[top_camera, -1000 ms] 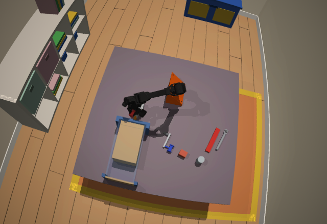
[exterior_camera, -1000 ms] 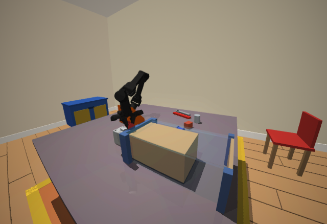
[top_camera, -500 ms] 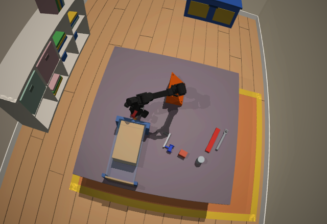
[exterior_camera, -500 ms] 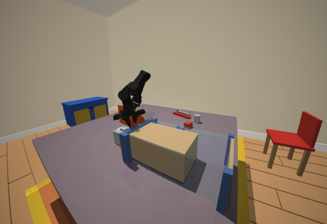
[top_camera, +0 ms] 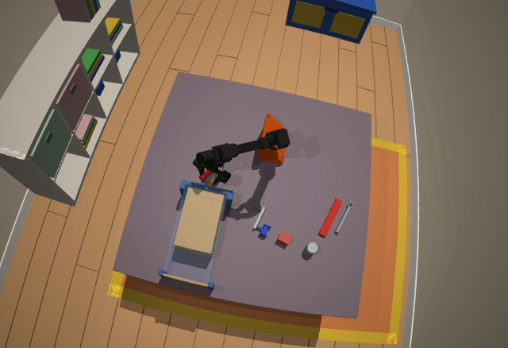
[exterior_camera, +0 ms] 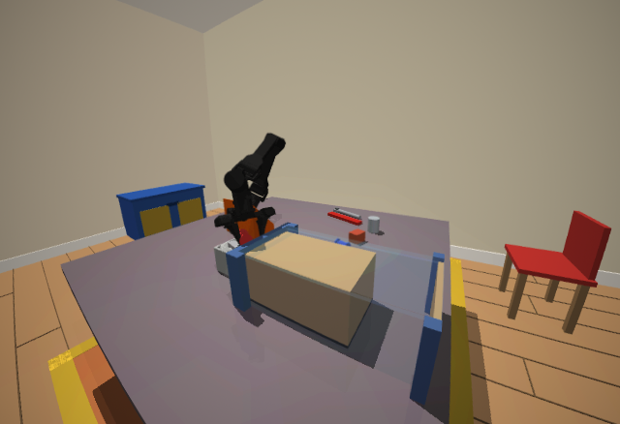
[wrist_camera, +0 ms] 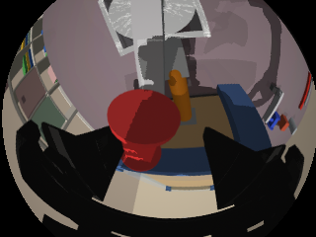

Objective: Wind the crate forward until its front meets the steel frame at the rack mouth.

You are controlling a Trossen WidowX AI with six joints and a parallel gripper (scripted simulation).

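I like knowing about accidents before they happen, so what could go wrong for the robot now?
The open gripper has its fingers on either side of the red knob; if it moves sideways, a finger might bump the knob and turn the handle.

The crate is close to the blue frame, so extra winding could perhaps press it hard and make it tip.

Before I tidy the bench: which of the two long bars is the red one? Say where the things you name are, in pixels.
The red bar [top_camera: 330,218] [exterior_camera: 344,218], nearer the orange block [top_camera: 283,238] [exterior_camera: 356,234]; the other is grey.
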